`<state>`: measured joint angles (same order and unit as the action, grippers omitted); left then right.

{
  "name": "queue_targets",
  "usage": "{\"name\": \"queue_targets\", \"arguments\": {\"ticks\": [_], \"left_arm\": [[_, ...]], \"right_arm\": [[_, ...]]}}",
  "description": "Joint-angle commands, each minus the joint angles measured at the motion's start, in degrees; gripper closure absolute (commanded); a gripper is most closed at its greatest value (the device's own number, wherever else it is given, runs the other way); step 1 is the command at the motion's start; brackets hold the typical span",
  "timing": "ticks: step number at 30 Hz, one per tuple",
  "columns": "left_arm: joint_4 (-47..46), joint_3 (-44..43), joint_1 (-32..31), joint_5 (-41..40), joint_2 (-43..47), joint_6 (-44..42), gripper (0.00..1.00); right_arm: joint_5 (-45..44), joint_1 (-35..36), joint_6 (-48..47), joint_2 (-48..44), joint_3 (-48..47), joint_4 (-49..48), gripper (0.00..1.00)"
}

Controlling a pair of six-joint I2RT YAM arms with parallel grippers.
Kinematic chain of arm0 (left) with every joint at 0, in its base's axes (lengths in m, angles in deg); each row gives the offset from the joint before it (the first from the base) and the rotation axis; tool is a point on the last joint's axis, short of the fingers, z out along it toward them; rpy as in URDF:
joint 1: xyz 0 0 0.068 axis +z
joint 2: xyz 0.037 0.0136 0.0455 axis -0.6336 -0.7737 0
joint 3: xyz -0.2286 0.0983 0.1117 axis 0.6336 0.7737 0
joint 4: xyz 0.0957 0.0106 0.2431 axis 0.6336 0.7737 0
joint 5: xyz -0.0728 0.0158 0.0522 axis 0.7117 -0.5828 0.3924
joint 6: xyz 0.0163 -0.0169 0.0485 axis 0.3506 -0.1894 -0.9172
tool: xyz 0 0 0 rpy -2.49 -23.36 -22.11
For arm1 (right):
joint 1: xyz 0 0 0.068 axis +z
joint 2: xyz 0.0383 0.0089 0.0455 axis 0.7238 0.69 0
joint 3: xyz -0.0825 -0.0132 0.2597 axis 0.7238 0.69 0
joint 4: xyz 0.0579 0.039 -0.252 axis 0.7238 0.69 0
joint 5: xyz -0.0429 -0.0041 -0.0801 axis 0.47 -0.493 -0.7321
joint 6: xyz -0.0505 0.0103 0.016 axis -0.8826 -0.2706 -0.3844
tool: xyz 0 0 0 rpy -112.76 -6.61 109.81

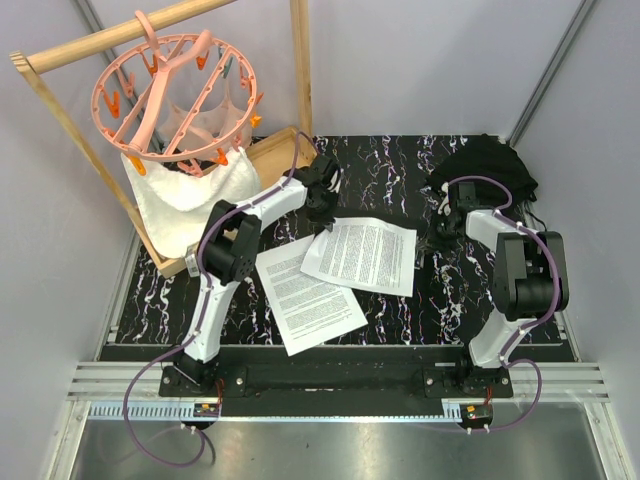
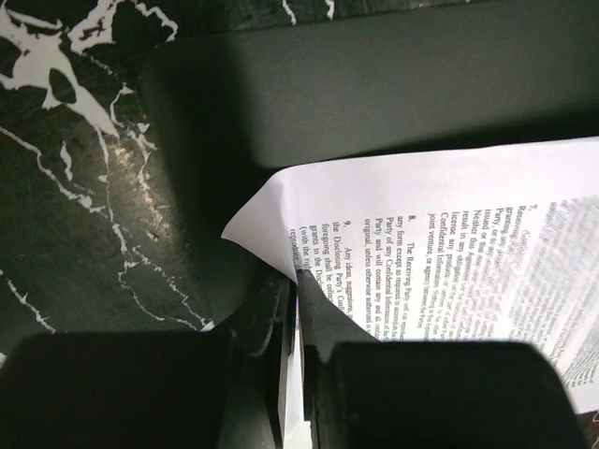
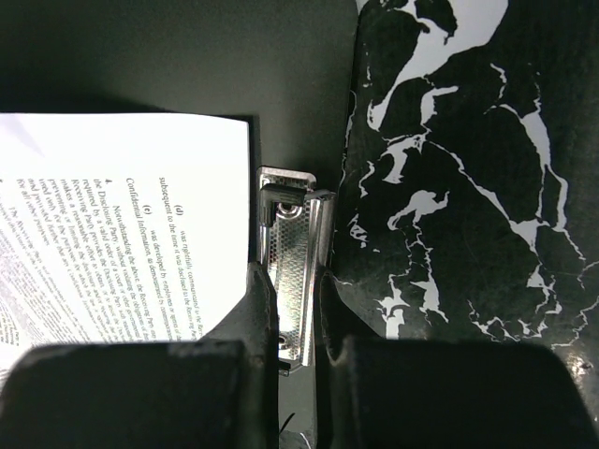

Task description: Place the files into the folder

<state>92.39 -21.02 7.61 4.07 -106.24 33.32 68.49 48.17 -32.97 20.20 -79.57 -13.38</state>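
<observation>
Two printed white sheets, the files, lie at the table's middle. The upper sheet (image 1: 358, 255) rests on the matte black folder (image 3: 187, 56), which also shows in the left wrist view (image 2: 374, 84) and is hard to make out in the top view. The lower sheet (image 1: 305, 293) lies on the marble, partly under the upper one. My left gripper (image 1: 322, 212) is shut on the upper sheet's far left corner (image 2: 281, 220), which is lifted. My right gripper (image 1: 445, 228) is shut on the folder's silver clip (image 3: 295, 271), next to the sheet's right edge (image 3: 140, 215).
A wooden rack with a pink peg hanger (image 1: 180, 85) and a white towel (image 1: 190, 190) stands at the back left over a wooden tray (image 1: 270, 150). A lumpy black fabric bundle (image 1: 490, 165) lies at the back right behind my right arm.
</observation>
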Motion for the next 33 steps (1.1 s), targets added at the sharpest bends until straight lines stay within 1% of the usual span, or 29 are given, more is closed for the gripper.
{"name": "queue_targets", "arguments": {"ticks": [1,3,7,9,15,18,19,25,30,33], "left_arm": [[-0.24,-2.86,-0.64,2.94,-1.78,0.06,0.92],[-0.24,-2.95,-0.82,1.97,-1.78,-0.46,0.92],[-0.15,-2.16,-0.99,-2.42,-1.34,-1.78,0.92],[-0.24,-1.90,-0.99,-3.74,-1.43,-2.31,0.92],[0.55,-1.89,-1.08,-7.87,-2.22,-3.46,0.92],[0.55,-1.20,-0.99,-8.14,-1.96,-2.32,0.92],[-0.06,-0.15,-0.99,-9.97,-1.70,-1.70,0.93],[-1.91,2.23,-0.82,-14.11,0.24,0.94,0.93],[-1.91,1.36,-0.73,-11.75,-0.38,2.08,0.93],[-2.00,1.44,-1.17,-11.39,-0.64,1.12,0.93]], "right_arm": [[5.70,-0.22,1.02,0.06,1.37,-2.38,1.00],[6.23,-0.83,1.11,0.23,1.37,-2.37,1.00],[7.64,-1.36,1.64,-0.82,2.16,-2.46,1.00],[10.09,-3.99,2.42,-0.56,2.43,-3.16,1.00],[9.31,-4.53,2.78,-0.65,2.78,-3.34,1.00],[9.40,-4.88,3.04,-0.47,2.78,-3.43,1.00],[9.40,-4.97,3.13,-0.56,2.69,-3.34,1.00],[9.22,-5.06,3.22,-0.38,2.69,-3.25,1.00],[9.92,-5.06,3.57,0.41,2.43,-3.60,1.00],[9.83,-5.06,3.48,-0.38,2.17,-3.52,1.00]]}}
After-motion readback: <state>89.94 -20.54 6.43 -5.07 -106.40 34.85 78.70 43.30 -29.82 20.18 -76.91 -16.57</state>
